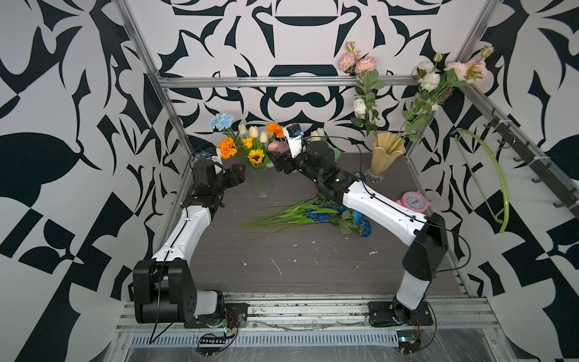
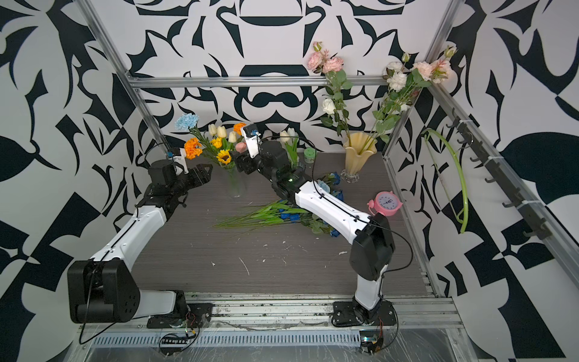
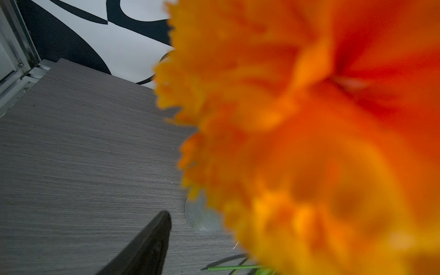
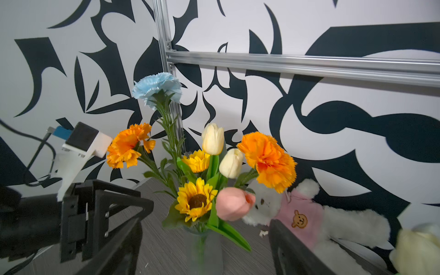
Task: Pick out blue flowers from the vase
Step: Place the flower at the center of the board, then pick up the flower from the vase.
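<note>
A clear glass vase (image 1: 260, 185) (image 2: 235, 185) (image 4: 207, 250) stands at the back of the table with a pale-blue carnation (image 1: 221, 121) (image 2: 186, 121) (image 4: 157, 88) rising above orange, yellow, cream and pink blooms. Dark-blue tulips (image 1: 316, 213) (image 2: 289, 216) and blue roses (image 1: 361, 223) (image 2: 334, 233) lie on the table, partly under my right arm. My left gripper (image 1: 242, 175) (image 2: 205, 174) is open just left of the vase; one finger (image 3: 147, 247) shows, and an orange carnation (image 3: 297, 142) hides the other. My right gripper (image 1: 276, 162) (image 2: 240, 163) (image 4: 207, 222) is open, empty, just right of the vase.
A yellow fluted vase (image 1: 387, 155) (image 2: 358, 153) with pink and white flowers stands at the back right. A pink alarm clock (image 1: 413, 202) (image 2: 387, 202) sits beside my right arm. A white plush bear (image 4: 304, 214) lies behind the glass vase. A green jar (image 2: 309, 155) stands by the back wall.
</note>
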`<action>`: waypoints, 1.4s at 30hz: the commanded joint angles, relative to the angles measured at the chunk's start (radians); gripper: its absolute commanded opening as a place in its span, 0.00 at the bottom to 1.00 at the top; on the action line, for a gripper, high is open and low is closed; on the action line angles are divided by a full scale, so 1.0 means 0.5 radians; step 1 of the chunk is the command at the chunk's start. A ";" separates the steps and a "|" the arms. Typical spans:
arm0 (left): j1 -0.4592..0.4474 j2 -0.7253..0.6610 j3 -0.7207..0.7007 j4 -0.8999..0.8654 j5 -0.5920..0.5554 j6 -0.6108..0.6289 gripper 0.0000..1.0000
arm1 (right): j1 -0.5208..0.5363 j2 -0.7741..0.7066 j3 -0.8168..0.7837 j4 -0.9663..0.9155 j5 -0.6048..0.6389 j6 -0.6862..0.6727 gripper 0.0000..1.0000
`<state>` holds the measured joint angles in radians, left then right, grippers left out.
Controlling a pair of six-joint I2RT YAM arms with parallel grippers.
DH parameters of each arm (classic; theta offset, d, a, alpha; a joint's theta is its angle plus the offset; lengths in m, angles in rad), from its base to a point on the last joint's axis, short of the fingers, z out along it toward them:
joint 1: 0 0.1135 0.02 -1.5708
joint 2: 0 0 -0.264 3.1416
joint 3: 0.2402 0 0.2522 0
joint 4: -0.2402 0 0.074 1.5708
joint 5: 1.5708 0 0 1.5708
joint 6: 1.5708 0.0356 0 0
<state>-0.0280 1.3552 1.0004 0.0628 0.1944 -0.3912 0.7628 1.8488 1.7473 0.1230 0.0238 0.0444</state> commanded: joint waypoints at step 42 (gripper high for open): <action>0.584 0.701 0.229 0.705 0.617 -0.955 0.78 | 0.087 1.062 1.790 -0.300 -0.174 -0.539 0.67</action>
<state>0.2626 1.6302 1.0462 0.3122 0.4202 -0.7891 0.8017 2.4115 2.6297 -0.0963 -0.0502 -0.1913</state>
